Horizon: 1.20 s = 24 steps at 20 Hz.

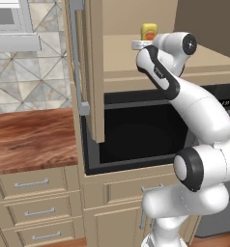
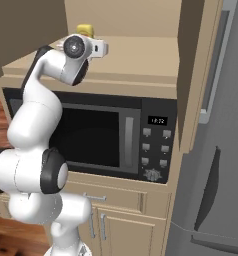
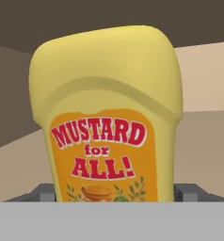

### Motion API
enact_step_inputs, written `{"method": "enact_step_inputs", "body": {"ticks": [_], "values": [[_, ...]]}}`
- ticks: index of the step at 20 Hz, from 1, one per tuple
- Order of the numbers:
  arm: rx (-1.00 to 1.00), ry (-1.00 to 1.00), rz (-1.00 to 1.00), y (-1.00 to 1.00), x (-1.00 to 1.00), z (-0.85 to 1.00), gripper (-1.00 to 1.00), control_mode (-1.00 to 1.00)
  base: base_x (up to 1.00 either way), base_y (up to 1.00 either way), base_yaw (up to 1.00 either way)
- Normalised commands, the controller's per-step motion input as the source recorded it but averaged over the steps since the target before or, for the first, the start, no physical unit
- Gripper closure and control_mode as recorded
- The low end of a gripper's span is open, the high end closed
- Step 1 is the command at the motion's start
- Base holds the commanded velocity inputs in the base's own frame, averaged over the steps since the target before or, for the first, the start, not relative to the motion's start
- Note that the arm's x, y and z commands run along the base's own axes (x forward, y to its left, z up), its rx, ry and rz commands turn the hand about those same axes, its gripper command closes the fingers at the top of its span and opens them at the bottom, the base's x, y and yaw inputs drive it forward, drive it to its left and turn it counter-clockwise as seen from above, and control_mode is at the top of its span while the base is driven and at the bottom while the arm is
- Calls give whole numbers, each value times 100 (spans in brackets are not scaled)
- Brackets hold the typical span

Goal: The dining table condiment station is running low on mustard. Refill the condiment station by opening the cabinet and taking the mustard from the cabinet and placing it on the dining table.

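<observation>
The squat yellow plastic mustard (image 3: 107,113), standing upright on the beige cabinet (image 1: 136,72) shelf, is being straddled by the gripper (image 3: 115,194), dark fingertips spread either side.

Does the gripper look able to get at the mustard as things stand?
Probably yes: the cabinet door stands open, and the mustard sits upright between the gripper fingertips, nothing between them.

Base views flank the open cabinet (image 1: 93,72); hand view faces mustard (image 3: 107,117) closely

Domestic kitchen: built-in microwave (image 2: 98,140) under a beige cabinet (image 1: 95,72), drawers (image 1: 32,183), tiled backsplash (image 1: 30,79), wood countertop (image 1: 32,137).
</observation>
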Motion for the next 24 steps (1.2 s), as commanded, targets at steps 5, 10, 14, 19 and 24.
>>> {"method": "enact_step_inputs", "body": {"ticks": [5,10,14,19,24], "values": [[0,0,1,1,0,0,100,-100,0,0,0],[0,0,0,0,0,0,100,-100,0,0,0],[0,-4,-2,-8,-2,2,100,-100,0,0,0],[0,-7,-4,-3,-22,8,100,-100,0,0,0],[1,-2,-2,-2,-49,43,100,-100,0,0,0]]}}
